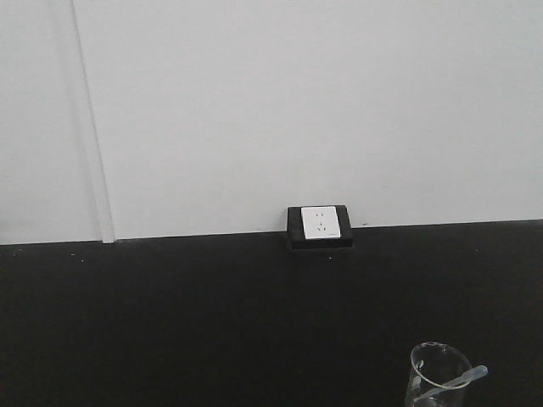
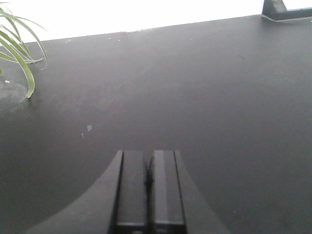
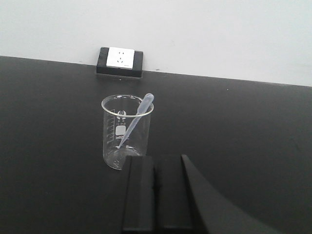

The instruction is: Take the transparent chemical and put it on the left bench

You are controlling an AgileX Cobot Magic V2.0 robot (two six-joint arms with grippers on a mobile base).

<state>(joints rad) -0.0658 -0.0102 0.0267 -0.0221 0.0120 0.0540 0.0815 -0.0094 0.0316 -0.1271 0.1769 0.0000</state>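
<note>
Two closed, empty: left end effector [image 2: 147,157] over counter [image 2: 219,97]; right end effector [image 3: 155,162] near beaker [image 3: 111,146], pipette [image 3: 134,122] leaning inside, bulb above rim.

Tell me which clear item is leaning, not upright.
The pipette: it leans inside the beaker, bulb past the rim. The beaker stands upright on the counter.

At six o'clock we see the left gripper [image 2: 148,158]: two flat, matte black fingers [image 2: 131,190] between curved black shoulders [image 2: 95,207]. The right gripper [image 3: 155,163] shows one shoulder, at five o'clock.
</note>
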